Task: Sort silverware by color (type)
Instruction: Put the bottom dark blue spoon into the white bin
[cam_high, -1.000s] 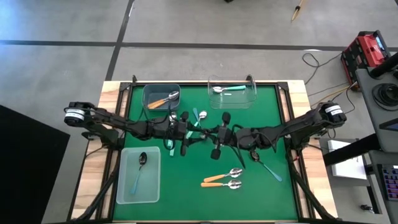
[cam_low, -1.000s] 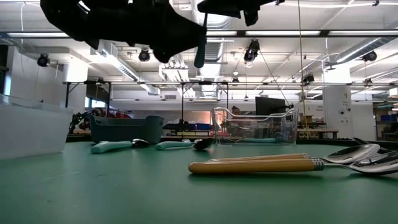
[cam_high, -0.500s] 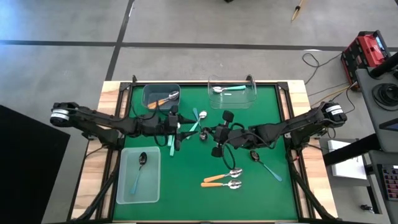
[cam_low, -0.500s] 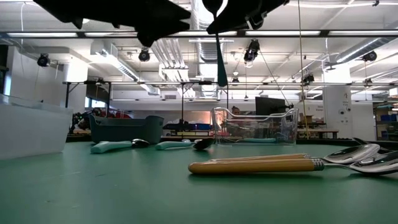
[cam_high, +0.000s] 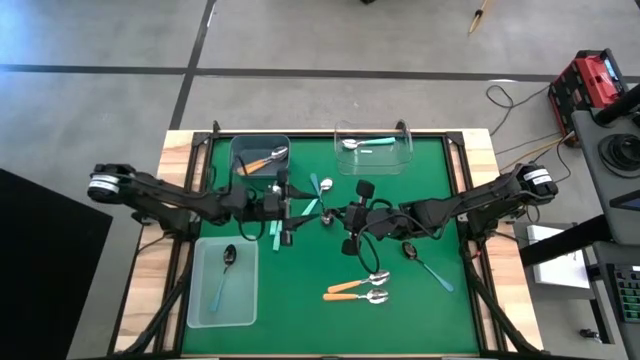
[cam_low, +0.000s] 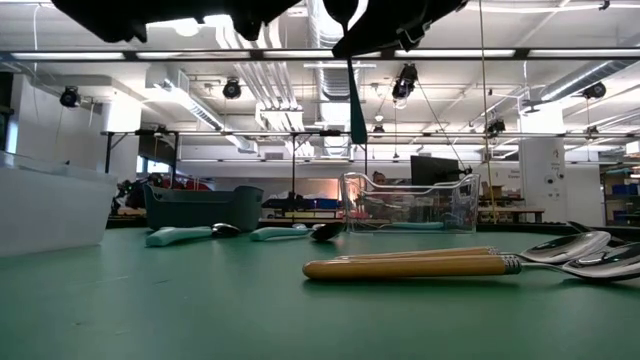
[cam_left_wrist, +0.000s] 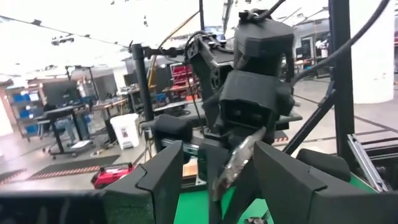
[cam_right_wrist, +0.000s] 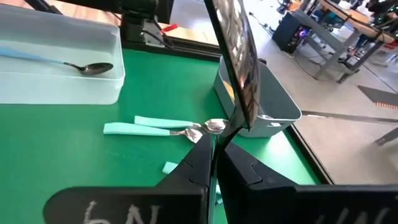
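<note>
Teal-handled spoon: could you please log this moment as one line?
right pincer: shut on teal-handled spoon, raised over green mat | left pincer: open, facing spoon

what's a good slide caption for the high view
Right gripper holds a spoon at table centre facing the open left gripper.

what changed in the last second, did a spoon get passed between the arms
No, not yet. The left gripper has moved up with fingers open, while the right gripper, shut on a teal-handled spoon, holds it hanging upright above the mat. The bins and the spoons on the green mat stayed put.
</note>
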